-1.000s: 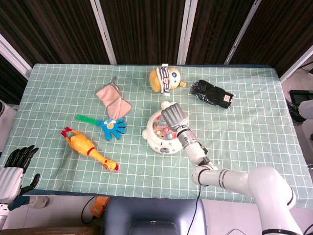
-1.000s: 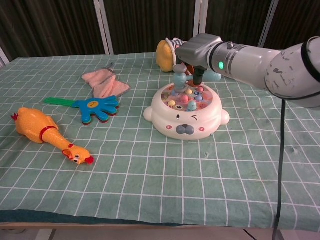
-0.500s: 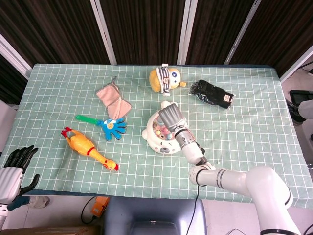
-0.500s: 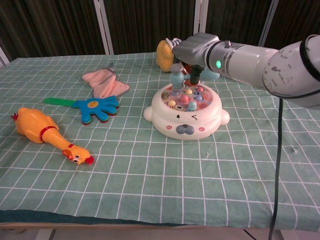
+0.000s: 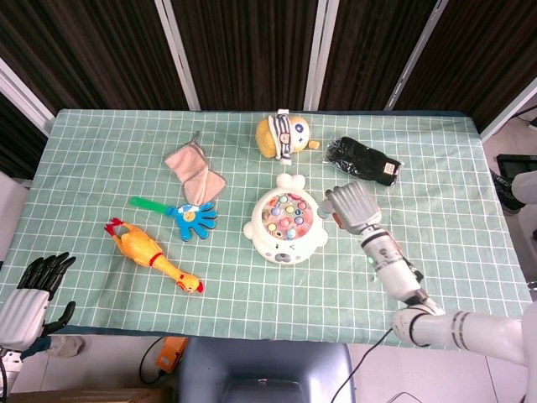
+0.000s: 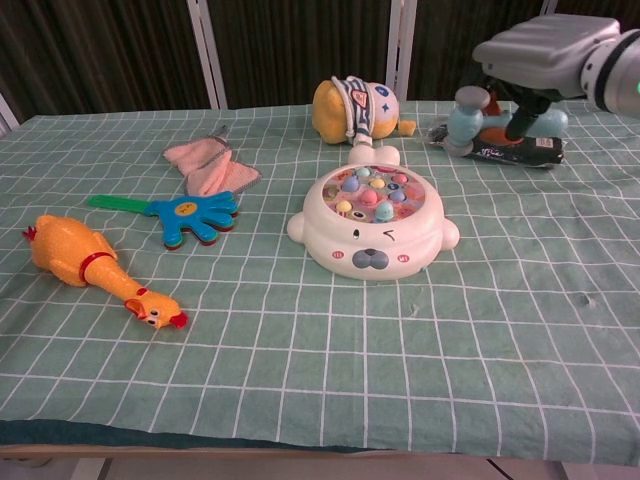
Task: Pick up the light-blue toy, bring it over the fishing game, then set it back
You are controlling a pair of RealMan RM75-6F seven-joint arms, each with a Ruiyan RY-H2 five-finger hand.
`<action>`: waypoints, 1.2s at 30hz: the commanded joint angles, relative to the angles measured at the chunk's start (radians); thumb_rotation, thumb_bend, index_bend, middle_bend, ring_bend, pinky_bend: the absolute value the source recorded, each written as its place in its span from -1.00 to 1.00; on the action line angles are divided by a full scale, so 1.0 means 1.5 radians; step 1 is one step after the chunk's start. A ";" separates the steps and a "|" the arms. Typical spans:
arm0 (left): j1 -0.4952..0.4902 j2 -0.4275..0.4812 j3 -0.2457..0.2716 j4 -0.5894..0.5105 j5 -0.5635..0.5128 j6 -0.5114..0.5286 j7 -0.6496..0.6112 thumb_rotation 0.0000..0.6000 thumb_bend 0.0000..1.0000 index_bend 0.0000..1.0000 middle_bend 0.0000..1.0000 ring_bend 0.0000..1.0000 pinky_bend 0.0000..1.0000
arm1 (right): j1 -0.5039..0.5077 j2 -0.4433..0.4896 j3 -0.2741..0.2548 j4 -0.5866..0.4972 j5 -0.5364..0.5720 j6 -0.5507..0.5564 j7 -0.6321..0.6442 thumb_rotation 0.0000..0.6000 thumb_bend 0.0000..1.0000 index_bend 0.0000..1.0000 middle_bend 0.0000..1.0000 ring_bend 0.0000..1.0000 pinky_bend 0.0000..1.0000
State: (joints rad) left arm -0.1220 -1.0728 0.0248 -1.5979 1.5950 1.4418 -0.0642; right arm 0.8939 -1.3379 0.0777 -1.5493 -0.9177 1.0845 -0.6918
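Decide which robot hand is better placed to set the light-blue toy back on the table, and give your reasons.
The right robot hand: it already holds the light-blue toy above the cloth, right of the fishing game. The left robot hand sits off the table's near-left corner, holding nothing.

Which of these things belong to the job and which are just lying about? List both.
In the job:
- light-blue toy, held by the right robot hand
- fishing game

Lying about:
- rubber chicken
- blue hand clapper
- pink cloth
- yellow plush
- black pouch
- left robot hand, idle at the table edge
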 commanded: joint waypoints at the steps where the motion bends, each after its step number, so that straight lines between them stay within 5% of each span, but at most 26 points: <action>1: 0.000 -0.001 0.000 0.000 0.001 -0.001 0.002 1.00 -0.17 -0.90 -0.94 -1.00 -0.95 | -0.107 0.026 -0.065 0.037 -0.094 0.057 0.139 1.00 0.06 1.00 0.39 0.46 0.72; 9: -0.007 -0.008 0.002 -0.002 0.001 -0.013 0.018 1.00 -0.17 -0.90 -0.94 -1.00 -0.95 | -0.185 -0.061 -0.097 0.258 -0.149 -0.002 0.315 1.00 0.06 1.00 0.39 0.45 0.73; 20: -0.007 -0.007 0.000 0.000 -0.002 -0.009 0.012 1.00 -0.17 -0.90 -0.94 -1.00 -0.95 | -0.212 -0.165 -0.073 0.444 -0.222 -0.025 0.448 1.00 0.06 1.00 0.39 0.45 0.73; 36: -0.007 -0.007 0.001 -0.002 -0.005 -0.010 0.017 1.00 -0.17 -0.90 -0.94 -1.00 -0.95 | -0.211 -0.211 -0.037 0.531 -0.263 -0.067 0.511 1.00 0.03 1.00 0.39 0.44 0.72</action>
State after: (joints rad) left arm -0.1320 -1.0832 0.0264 -1.6006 1.5876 1.4265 -0.0391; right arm 0.5789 -1.6541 0.0219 -0.7541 -1.3118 0.9850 0.0731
